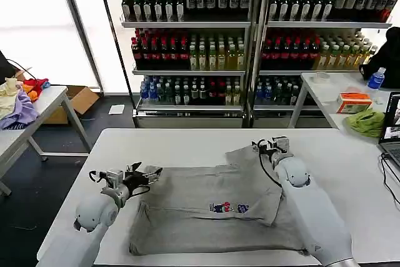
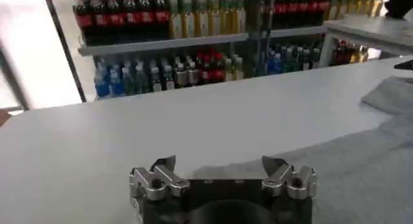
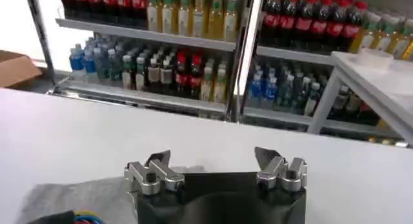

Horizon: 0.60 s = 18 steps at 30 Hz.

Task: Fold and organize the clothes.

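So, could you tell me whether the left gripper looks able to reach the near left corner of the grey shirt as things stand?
Probably yes. The left gripper is open beside the grey shirt at its left edge, and nothing lies on the table between it and that corner.

The head camera looks forward and down from above the white table point(image 1: 187, 142), taking in both arms, the grey shirt point(image 1: 212, 207) and the bottle shelves point(image 1: 250, 35) beyond. Each wrist camera sits close behind its own pincer, left pincer point(image 2: 219, 170) and right pincer point(image 3: 213, 164), facing low across the table toward those shelves. All three views share the tabletop, shirt and shelves.
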Each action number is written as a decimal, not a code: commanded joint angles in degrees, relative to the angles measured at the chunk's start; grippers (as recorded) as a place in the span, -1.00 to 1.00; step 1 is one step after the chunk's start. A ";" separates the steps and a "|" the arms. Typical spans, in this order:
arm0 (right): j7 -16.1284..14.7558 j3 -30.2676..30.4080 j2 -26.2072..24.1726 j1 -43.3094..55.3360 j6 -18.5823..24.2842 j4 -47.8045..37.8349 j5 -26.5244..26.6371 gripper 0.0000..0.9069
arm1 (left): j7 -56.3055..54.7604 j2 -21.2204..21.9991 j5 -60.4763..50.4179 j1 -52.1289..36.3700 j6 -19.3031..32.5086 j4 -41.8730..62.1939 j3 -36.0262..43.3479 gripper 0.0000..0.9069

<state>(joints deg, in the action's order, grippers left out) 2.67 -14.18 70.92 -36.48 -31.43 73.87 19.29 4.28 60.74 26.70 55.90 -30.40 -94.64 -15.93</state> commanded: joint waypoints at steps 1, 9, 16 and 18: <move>0.02 -0.21 0.96 -0.32 0.11 -1.03 -0.11 1.00 | 0.11 0.83 -1.02 -0.88 -0.13 1.40 1.35 1.00; -0.02 -0.51 2.36 -0.75 0.22 -1.95 -0.29 1.00 | -0.18 0.41 -1.22 -1.43 -0.46 2.39 2.07 0.80; 0.35 -0.95 2.76 -2.87 0.25 -1.41 -1.08 0.36 | -0.14 0.76 -1.52 -0.93 -0.47 3.09 2.61 -0.93; 0.45 -0.97 2.93 -3.20 0.26 -1.35 -1.21 -0.13 | -0.18 0.77 -1.52 -0.92 -0.53 3.19 2.77 -0.98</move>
<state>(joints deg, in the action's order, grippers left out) 3.11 -15.18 73.58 -38.80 -30.98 72.78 18.31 4.14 61.34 25.48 54.94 -30.78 -92.09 -13.68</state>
